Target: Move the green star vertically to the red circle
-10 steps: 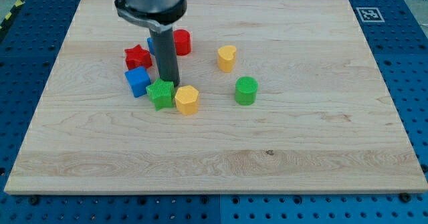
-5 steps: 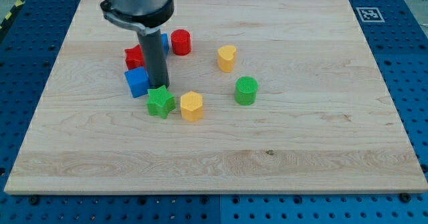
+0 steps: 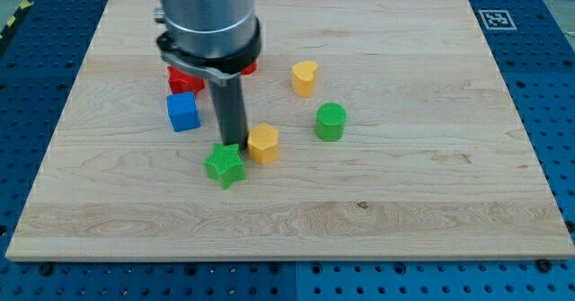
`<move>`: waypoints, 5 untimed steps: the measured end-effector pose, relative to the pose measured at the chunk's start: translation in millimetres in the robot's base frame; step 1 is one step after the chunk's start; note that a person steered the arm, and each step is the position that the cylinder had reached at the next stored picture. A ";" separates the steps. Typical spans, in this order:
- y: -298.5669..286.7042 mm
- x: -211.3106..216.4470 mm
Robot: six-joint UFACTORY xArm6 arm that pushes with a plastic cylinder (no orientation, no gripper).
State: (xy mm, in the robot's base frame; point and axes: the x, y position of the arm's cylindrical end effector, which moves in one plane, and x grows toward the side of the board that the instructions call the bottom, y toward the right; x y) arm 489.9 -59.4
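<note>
The green star (image 3: 224,166) lies on the wooden board (image 3: 404,184), left of centre toward the view's bottom. My tip (image 3: 234,146) touches its upper right edge, between it and the yellow hexagon block (image 3: 263,144). The red circle (image 3: 246,66) is mostly hidden behind the arm's housing near the view's top; only a sliver shows.
A blue cube (image 3: 182,111) sits left of the rod. A red block (image 3: 182,79) lies above it, partly hidden by the arm. A yellow heart block (image 3: 305,77) and a green cylinder (image 3: 331,121) stand to the right.
My tip has moved toward the view's bottom and slightly right. The green star slid toward the view's bottom, farther from the red circle. The yellow hexagon moved slightly right.
</note>
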 end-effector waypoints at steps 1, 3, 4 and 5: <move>19.6 0.0; 23.9 -36.9; 4.0 -61.2; -15.1 -61.3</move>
